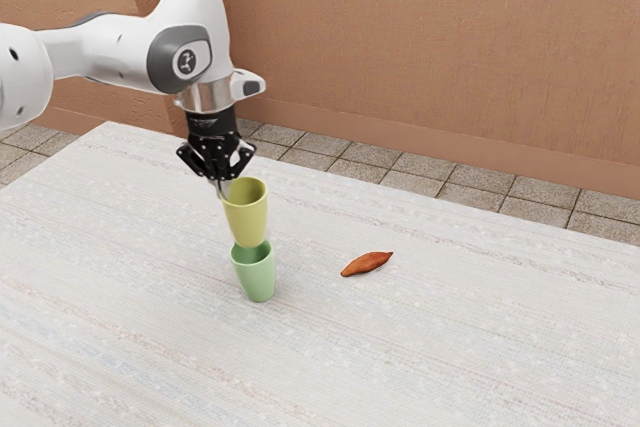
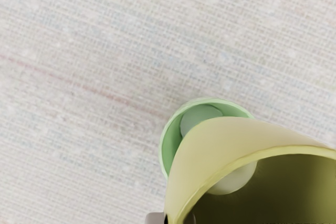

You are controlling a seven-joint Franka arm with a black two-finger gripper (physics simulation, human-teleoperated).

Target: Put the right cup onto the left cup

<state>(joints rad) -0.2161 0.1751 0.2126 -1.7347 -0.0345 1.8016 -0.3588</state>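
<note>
One yellow cup (image 1: 247,219), rim (image 2: 262,152) in tool (image 1: 223,188), over green cup (image 1: 257,277), wide tabletop (image 1: 450,337) around

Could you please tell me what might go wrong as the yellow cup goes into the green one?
The gripper pinches the yellow cup by one side of its rim, so the cup might swing or tilt if its base meets resistance. In the wrist view it covers only part of the green cup's mouth, so, if misaligned, it could catch that rim and perhaps tip the green cup.
</note>
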